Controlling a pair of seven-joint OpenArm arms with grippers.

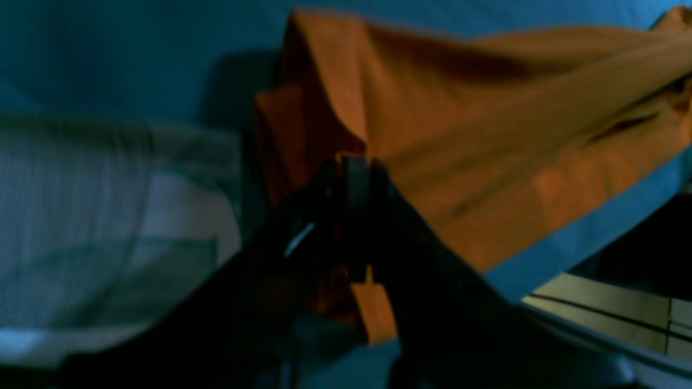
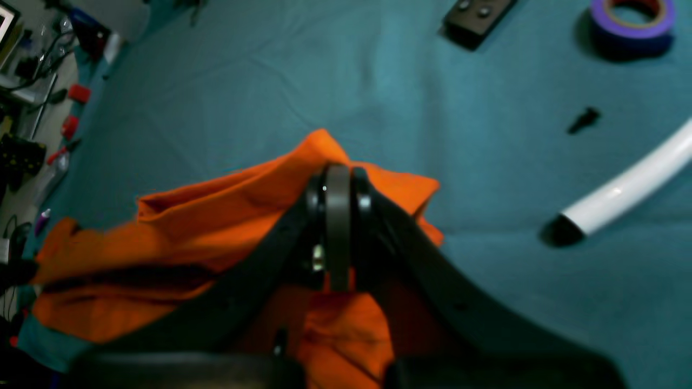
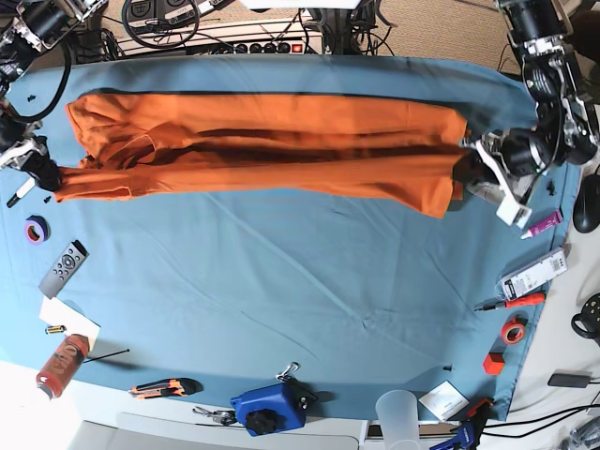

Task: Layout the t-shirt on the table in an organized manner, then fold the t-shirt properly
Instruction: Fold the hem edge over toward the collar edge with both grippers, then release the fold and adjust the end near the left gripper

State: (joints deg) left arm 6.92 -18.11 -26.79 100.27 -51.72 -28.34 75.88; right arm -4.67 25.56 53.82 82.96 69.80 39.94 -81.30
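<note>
Tan carpet (image 3: 441, 23) beyond, power strip (image 3: 258, 47), tangled cables (image 3: 159, 19)

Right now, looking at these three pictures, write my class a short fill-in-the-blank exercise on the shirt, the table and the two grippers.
1. The shirt stretched between the two arms is ____ in colour.
2. The table is covered with a ____ cloth.
3. The left gripper is ____ on the shirt's fabric.
4. The right gripper holds the shirt, so the shirt is gripped at ____ ends.

Missing words: orange; blue; shut; both
</note>
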